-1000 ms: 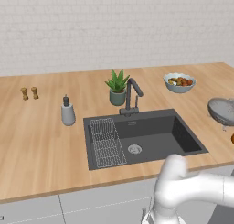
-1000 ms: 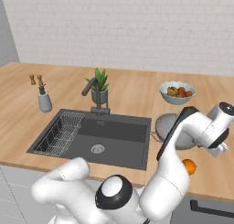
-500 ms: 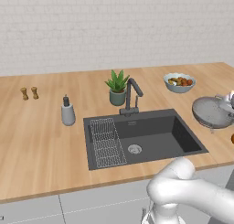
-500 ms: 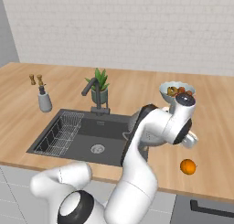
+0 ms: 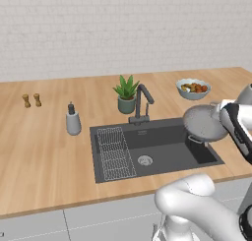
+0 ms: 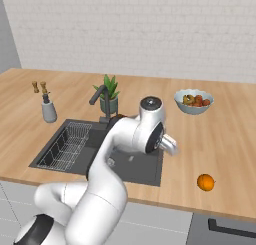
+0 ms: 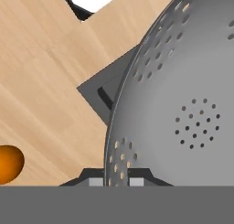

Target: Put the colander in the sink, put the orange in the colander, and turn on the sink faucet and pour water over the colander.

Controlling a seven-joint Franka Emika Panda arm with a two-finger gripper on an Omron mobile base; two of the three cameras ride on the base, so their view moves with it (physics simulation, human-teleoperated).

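Colander clamped at rim in my claw, hanging above right end of sink, not yet set down. Orange on surface; faucet untouched.

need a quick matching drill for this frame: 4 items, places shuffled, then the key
Items:
1. colander
2. orange
3. wire rack
4. fruit bowl

Places:
A. lying in the left part of the sink
B. on the counter behind the sink's right end
C. held in the end effector above the sink's right edge
D. on the counter right of the sink, near the front edge

Pairs: 1-C, 2-D, 3-A, 4-B
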